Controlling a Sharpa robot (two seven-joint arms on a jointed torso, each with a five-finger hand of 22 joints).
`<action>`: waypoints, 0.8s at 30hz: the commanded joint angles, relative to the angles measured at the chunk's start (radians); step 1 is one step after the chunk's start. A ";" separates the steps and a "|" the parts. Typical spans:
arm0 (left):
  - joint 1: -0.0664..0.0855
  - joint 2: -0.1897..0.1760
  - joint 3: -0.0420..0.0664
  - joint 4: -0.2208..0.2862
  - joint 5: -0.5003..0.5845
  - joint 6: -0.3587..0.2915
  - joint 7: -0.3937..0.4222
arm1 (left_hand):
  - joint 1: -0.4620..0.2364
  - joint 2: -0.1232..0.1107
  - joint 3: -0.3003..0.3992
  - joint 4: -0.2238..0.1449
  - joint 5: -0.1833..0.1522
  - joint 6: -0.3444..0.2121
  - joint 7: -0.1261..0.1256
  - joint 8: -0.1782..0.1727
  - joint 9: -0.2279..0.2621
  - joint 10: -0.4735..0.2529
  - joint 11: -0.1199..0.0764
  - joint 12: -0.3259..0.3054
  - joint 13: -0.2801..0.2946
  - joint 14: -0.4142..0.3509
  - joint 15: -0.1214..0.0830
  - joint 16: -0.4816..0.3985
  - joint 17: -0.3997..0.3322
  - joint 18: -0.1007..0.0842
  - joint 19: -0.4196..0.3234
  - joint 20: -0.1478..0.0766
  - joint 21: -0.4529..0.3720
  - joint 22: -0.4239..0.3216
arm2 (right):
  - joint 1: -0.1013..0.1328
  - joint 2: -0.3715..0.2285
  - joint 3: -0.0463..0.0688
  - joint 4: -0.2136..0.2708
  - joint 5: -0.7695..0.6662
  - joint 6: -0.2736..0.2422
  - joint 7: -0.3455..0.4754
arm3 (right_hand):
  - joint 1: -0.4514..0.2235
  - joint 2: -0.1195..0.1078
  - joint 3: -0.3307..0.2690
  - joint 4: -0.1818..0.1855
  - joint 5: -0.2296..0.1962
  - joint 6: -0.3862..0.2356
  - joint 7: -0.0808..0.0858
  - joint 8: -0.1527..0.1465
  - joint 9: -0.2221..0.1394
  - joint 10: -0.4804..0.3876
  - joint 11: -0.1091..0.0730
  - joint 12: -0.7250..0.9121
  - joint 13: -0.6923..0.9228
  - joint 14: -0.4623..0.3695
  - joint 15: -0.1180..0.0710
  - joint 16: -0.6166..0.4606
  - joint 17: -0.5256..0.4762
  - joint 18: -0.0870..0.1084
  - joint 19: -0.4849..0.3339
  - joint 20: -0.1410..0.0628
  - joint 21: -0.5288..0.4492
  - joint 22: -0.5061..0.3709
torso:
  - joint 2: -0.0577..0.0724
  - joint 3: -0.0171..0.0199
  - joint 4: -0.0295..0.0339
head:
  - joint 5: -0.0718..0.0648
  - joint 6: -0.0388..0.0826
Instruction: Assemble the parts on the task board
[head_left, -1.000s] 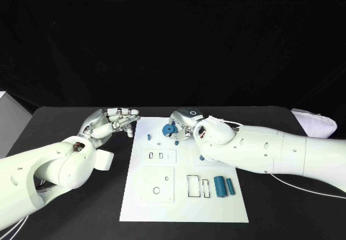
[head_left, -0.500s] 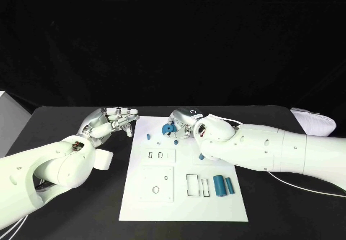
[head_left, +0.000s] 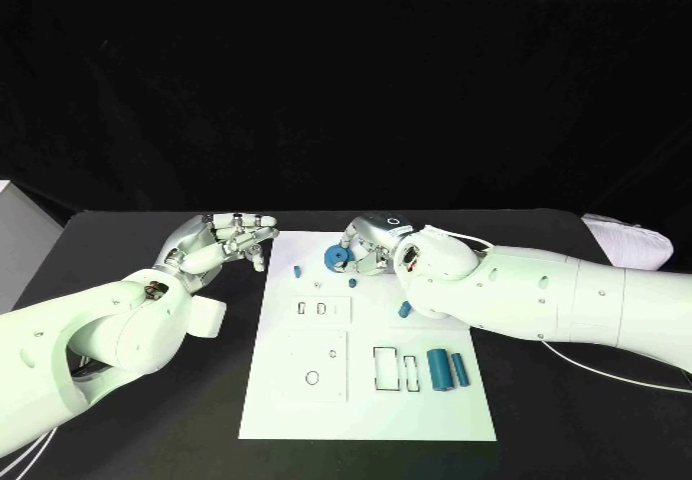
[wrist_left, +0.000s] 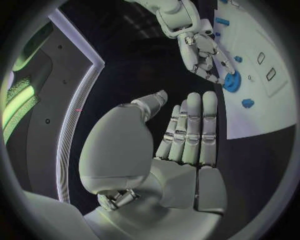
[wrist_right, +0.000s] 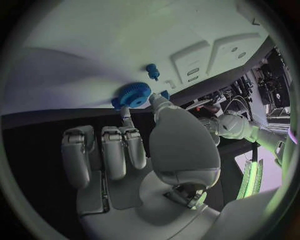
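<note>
You are mid-way through seating the blue gear (head_left: 338, 258) near the upper edge of the task board (head_left: 368, 410), pinched by your right hand (head_left: 372, 243), while your left hand (head_left: 231, 240) waits empty, fingers apart; next, let go of it and draw your right hand back to the right.

Overhead light is falling evenly on the board (head_left: 368, 400), which is glaring white against dim black surroundings. Wrist views are bending straight edges; green tint is showing at their rims.
</note>
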 joint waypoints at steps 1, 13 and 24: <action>0.001 0.001 0.001 0.001 0.004 0.015 0.006 | -0.001 0.009 0.001 -0.004 -0.001 -0.008 0.000 -0.004 0.001 -0.006 -0.001 0.004 0.001 -0.010 0.000 0.006 -0.001 0.015 -0.006 0.002 0.003 0.001 | -0.008 -0.011 -0.006 0.003 0.006 0.031 -0.014 | -0.004 0.011 0.000 -0.001 0.008 0.008 -0.001 0.007 -0.001 0.105 0.006 0.003 0.263 0.097 0.007 0.007 0.231 -0.007 0.106 0.005 0.005 0.263 | 0.000 0.0000 -0.0003 | 0.001 0.001; 0.001 0.001 0.001 0.000 0.004 0.015 0.007 | -0.001 0.009 0.001 -0.004 -0.001 -0.008 0.000 -0.004 0.001 -0.006 -0.001 0.004 0.001 -0.010 0.000 0.006 -0.001 0.015 -0.006 0.002 0.003 0.001 | -0.009 -0.038 -0.006 0.033 0.019 -0.002 -0.019 | -0.006 0.012 0.001 -0.001 0.011 0.011 -0.002 0.008 -0.001 0.105 0.005 0.003 0.263 0.097 0.007 0.007 0.231 -0.007 0.106 0.004 0.005 0.263 | -0.001 -0.0001 0.0000 | -0.002 -0.005; 0.001 -0.002 0.001 -0.003 0.004 0.014 0.008 | -0.001 0.009 0.001 -0.004 -0.001 -0.008 0.000 -0.004 0.001 -0.006 -0.001 0.004 0.001 -0.010 0.000 0.006 -0.001 0.015 -0.006 0.002 0.003 0.001 | 0.002 -0.128 0.001 0.114 0.043 -0.134 0.006 | -0.008 0.014 0.009 -0.003 0.038 0.023 -0.007 0.011 -0.001 0.105 0.000 0.003 0.263 0.098 0.002 0.007 0.234 -0.007 0.106 0.000 0.005 0.263 | -0.001 0.0013 -0.0028 | -0.004 0.002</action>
